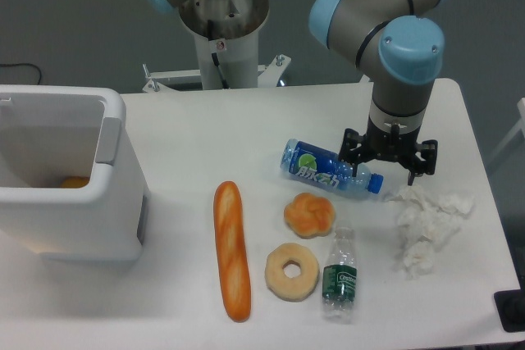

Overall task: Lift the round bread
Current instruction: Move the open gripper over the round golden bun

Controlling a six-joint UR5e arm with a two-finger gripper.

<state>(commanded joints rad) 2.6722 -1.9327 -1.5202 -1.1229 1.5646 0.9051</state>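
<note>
The round bread point(309, 214) is a small golden-orange bun with a twisted top, lying on the white table just below a blue bottle. My gripper point(387, 168) hangs over the table to the upper right of the bun, a hand's width from it, beside the bottle's cap end. Its fingers point down and stand apart, and nothing is between them.
A blue bottle point(330, 170) lies on its side between gripper and bun. A pale ring donut point(292, 270), a long orange baguette point(232, 249) and a green-label bottle point(340, 275) lie nearby. Crumpled white tissue point(425, 225) lies at right. A white bin point(57, 174) stands at left.
</note>
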